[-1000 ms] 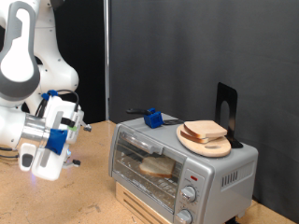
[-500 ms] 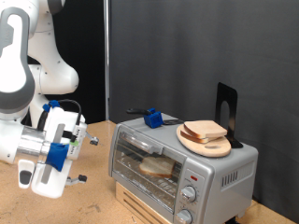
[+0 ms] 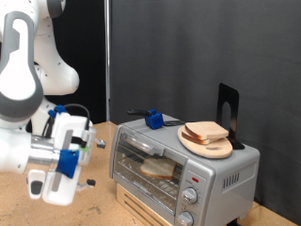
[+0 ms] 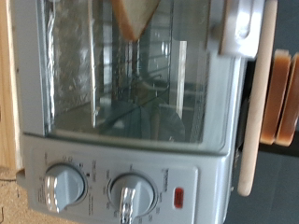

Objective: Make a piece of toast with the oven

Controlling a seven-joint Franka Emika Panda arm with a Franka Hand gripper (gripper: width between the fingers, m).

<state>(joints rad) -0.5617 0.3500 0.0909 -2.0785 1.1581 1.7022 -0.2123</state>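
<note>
Oven (image 3: 179,168) door shut, 1 piece of toast (image 3: 157,169) on rack inside; more slices on round board (image 3: 206,141) atop oven. Gripper (image 3: 89,165) left of oven, above worktop (image 3: 94,209); jaws wide open.

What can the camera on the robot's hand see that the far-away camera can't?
Only the wrist view shows the oven's two knobs close up, beside a red light. Only the exterior view shows the gripper, off to that view's left of the oven, plus a blue-handled tool on top. Both show bread inside behind the glass door, and the wooden board with more slices.
</note>
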